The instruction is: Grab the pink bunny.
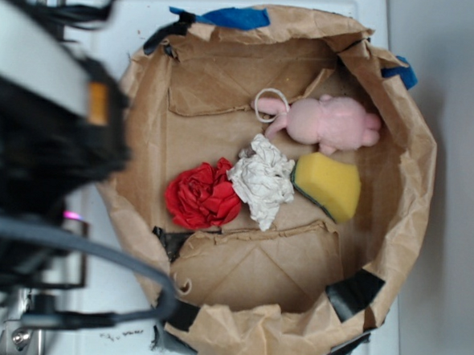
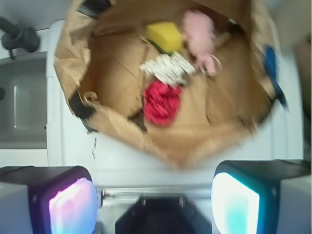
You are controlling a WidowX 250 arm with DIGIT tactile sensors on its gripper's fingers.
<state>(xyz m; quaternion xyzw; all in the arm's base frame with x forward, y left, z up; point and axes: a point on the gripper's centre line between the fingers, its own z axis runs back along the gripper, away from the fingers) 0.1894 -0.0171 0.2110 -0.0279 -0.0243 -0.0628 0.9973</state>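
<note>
Under my view lies a white counter (image 1: 149,27), evenly lit. A plain grey wall (image 1: 450,239) runs along its right edge in the exterior view. In my wrist view a steel sink (image 2: 22,100) sits left of the counter.

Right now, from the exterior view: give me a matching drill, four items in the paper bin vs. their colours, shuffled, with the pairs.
Items:
1. bunny
2. sponge
3. cloth ball
4. paper wad

Colours:
A. white with dark specks
B. yellow
C. pale pink
D. red

Pairs: 1-C, 2-B, 3-D, 4-A

All four lie on the floor of the paper bin. In the wrist view the jaws stand apart, outside the bin, nothing between them.
</note>
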